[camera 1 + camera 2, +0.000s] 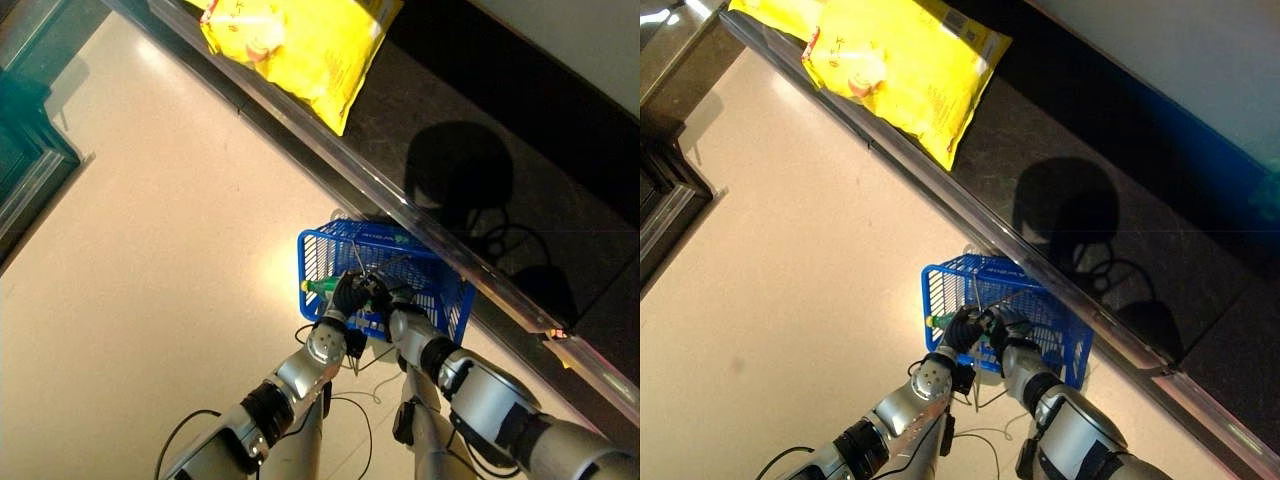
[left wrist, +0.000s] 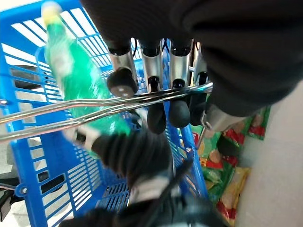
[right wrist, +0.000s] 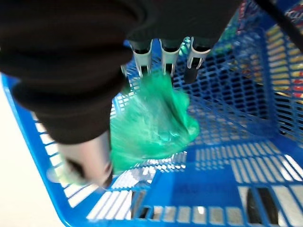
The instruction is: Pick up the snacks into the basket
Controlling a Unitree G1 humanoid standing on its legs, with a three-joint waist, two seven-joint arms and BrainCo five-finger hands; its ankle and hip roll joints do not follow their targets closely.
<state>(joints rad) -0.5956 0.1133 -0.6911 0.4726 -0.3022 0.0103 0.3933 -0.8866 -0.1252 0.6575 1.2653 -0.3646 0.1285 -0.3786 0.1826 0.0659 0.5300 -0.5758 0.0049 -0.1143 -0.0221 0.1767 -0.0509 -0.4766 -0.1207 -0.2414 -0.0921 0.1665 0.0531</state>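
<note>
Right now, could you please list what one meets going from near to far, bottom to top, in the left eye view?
Robot's left hand at the basket's metal handle → blue plastic slatted basket hanging from that hand → large yellow snack bag on the dark counter.

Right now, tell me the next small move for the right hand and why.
Probably open the right hand further and let the green bottle drop. Its fingers are opening round the bottle, which already hangs inside the blue basket, above its floor. The left hand holds the basket's wire handle, so the basket looks steady enough.
</note>
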